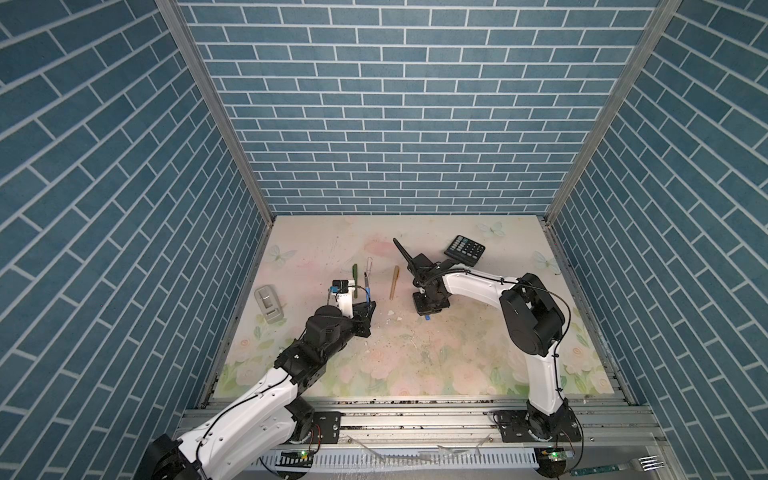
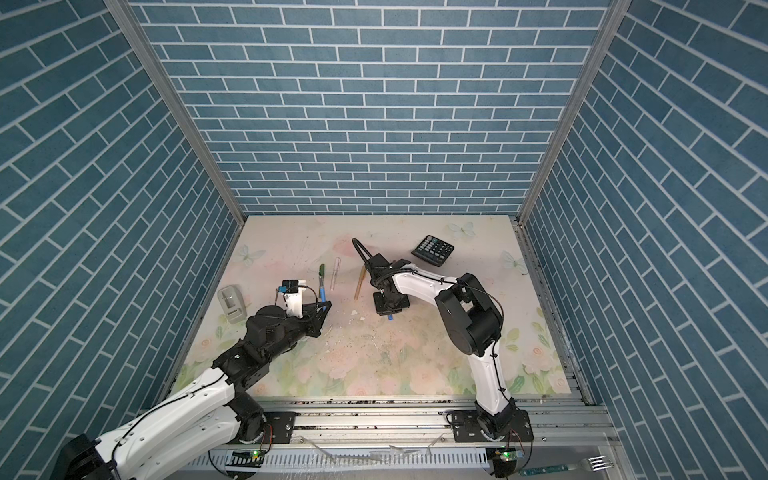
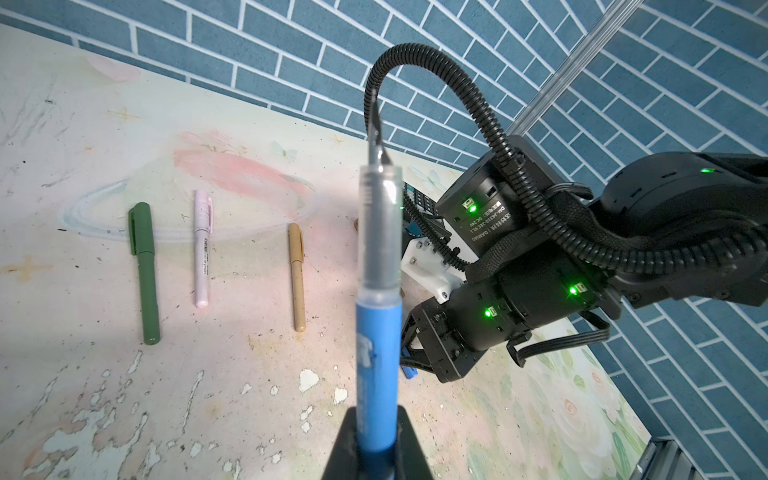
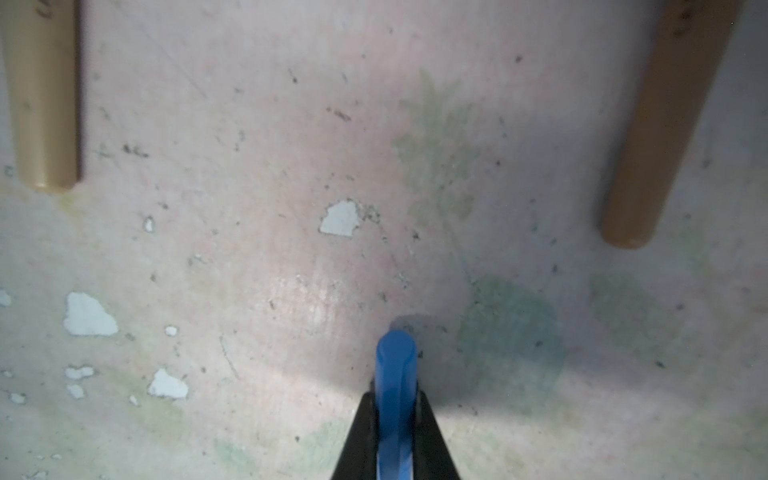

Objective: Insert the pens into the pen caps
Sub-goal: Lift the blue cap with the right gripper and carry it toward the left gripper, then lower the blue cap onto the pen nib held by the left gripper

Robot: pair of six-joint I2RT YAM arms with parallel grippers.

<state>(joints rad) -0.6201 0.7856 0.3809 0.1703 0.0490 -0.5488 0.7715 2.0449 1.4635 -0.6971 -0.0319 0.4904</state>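
left end effector: clamped tight on the blue pen, gripping the barrel's back end, so the bare dark tip sticks out away from the fingers

blue pen, where: held up off the bench, a bit left of the middle, tip aimed toward the far edge; in both top views it sits just in front of the row of lying pens

right end effector: fingers pinched on either side of the blue cap, pointing straight down

blue cap, where: about mid-bench and really low over the surface. Can't tell if it's actually touching. It pokes out under the end effector in a top view

pen vs cap: well apart, nothing lined up

green pen: flat on the bench, cap on, leftmost of the row toward the far edge

pink pen: next to it, capped too

tan pen: capped, closest of the three to the right arm

brown pen: lying under the right arm, only the barrel end shows, so no idea about its cap

calculator: near the far right corner

grey holder thing: by the left edge

fork: off the bench, down past the front right corner
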